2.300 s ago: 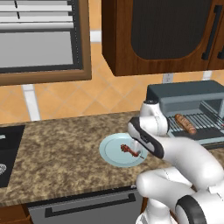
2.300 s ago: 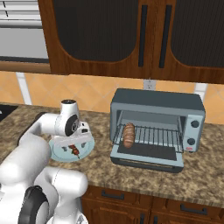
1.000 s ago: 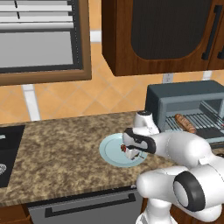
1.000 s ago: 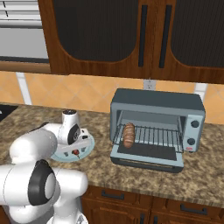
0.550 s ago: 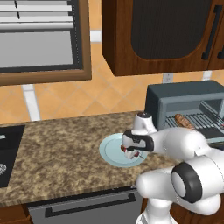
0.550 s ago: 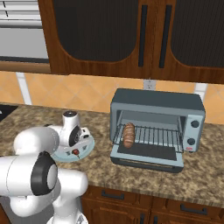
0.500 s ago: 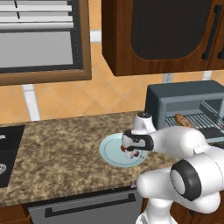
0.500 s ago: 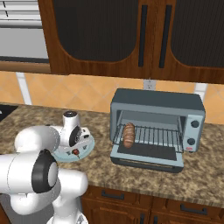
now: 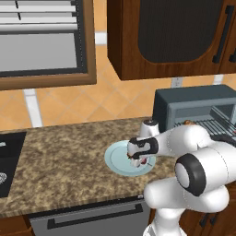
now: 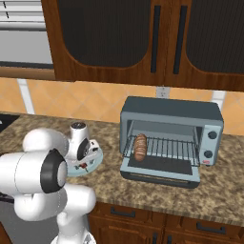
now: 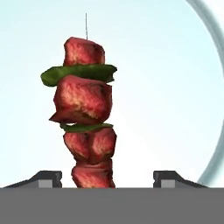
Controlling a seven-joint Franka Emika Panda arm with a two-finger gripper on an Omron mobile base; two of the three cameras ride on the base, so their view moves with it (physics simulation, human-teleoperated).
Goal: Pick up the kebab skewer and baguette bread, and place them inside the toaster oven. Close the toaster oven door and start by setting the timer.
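The kebab skewer (image 11: 87, 113), red meat chunks with green pepper slices, lies on the pale blue plate (image 11: 166, 87). My gripper (image 11: 105, 177) is down over it, open, one fingertip on each side of the skewer's near end with a gap to the meat. From the base cameras the hand (image 9: 137, 159) hovers low on the plate (image 9: 115, 159), and the skewer (image 10: 84, 165) peeks out below it. The baguette bread (image 10: 140, 147) rests on the rack at the left inside the toaster oven (image 10: 171, 112). The toaster oven door (image 10: 159, 172) hangs open, folded down flat.
Dark wooden wall cabinets (image 10: 128, 38) hang above the speckled stone counter (image 9: 60, 156). A black cooktop (image 9: 5, 156) sits at the counter's far left. Two knobs (image 10: 209, 136) are on the oven's right side. Bare counter lies between the plate and the oven.
The hand has come down from above the plate to just over the skewer. In the last half second it has stayed put.
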